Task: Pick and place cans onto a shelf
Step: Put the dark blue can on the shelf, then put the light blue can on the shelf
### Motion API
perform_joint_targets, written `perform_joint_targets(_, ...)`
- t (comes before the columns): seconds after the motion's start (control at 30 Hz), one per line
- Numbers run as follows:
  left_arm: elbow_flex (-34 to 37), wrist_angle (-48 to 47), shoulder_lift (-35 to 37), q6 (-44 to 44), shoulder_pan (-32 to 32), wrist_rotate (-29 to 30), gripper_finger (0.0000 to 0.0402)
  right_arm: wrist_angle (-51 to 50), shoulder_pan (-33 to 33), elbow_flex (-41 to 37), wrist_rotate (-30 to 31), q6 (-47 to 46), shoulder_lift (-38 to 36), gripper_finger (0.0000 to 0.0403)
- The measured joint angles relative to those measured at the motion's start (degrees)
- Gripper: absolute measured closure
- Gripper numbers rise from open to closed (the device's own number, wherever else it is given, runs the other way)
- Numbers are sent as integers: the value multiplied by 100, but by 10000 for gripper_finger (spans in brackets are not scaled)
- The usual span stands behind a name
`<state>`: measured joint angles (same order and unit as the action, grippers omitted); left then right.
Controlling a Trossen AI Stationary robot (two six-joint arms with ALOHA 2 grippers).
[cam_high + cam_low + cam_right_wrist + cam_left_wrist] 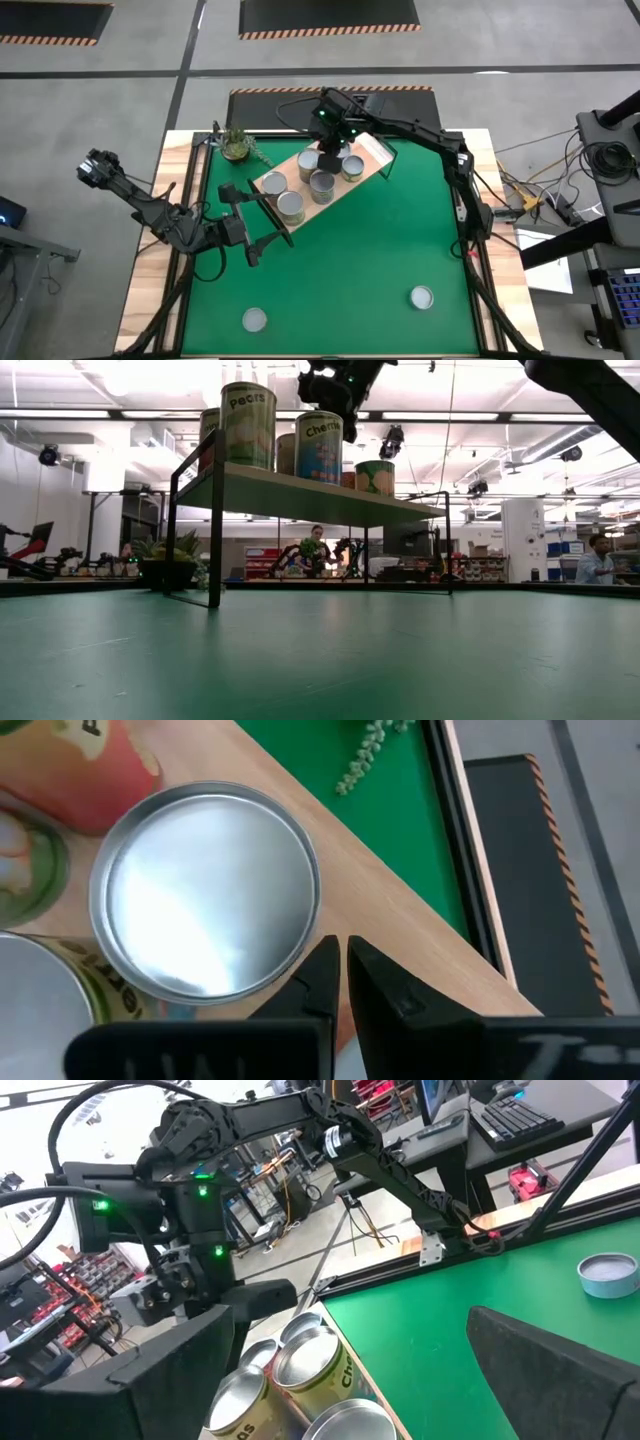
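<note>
The light-wood shelf (372, 150) stands slantwise at the far middle of the green mat and carries several cans (321, 185), also seen in the low view (248, 425). My right gripper (330, 143) hangs over the shelf's far side. Its fingers are shut, pointing down beside one can's silver top (205, 890). My left gripper (272, 215) is wide open at the shelf's near-left end. Its fingers stand apart, with the nearest cans (300, 1365) between and beyond them, touching nothing. Two more cans stand upright on the mat near the front edge, one to the left (255, 319) and one to the right (421, 297). My right gripper (340, 970) has its shut fingertips right beside the rim (300, 955) of a can standing on the shelf, coming from above. I cannot tell whether they touch the rim.
A small green potted plant (237, 145) stands at the mat's far-left corner, close to the shelf's end. The mat's middle and near half hold only the two loose cans. People and benches show in the room beyond the table (598, 560).
</note>
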<state>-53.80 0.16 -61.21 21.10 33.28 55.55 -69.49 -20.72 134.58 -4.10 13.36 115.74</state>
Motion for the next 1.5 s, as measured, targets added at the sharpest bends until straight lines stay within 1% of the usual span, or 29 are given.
perform_joint_targets(0.47, 0, 0, 0, -17, 0, 0, 19, 186, 47, 0, -2, -112, -4, 390)
perform_joint_targets(0.53, 0, 1, 0, -17, 0, 0, 19, 205, 49, 0, 68, -173, -12, 390)
perform_joint_targets(0.7, 0, 0, 0, -17, 0, 0, 19, 204, 47, 0, 147, -210, -199, 390)
perform_joint_targets(0.83, 0, 0, 0, -17, 0, 0, 19, 154, 107, 13, 173, -702, -527, 390)
perform_joint_targets(0.93, 0, 0, 0, -18, 0, -1, 19, -125, 258, 15, 124, -1129, -811, 390)
perform_joint_targets(1.07, 0, 2, -2, -85, 0, -23, 19, -689, 690, 17, 63, -1654, -1106, 390)
perform_joint_targets(1.27, 0, 8, -2, -174, 0, -64, 19, -1409, 1827, -17, 63, -2170, -1207, 390)
perform_joint_targets(1.5, 0, 24, -2, -274, 0, -66, 19, -1509, 3260, -371, 86, -2786, -1207, 390)
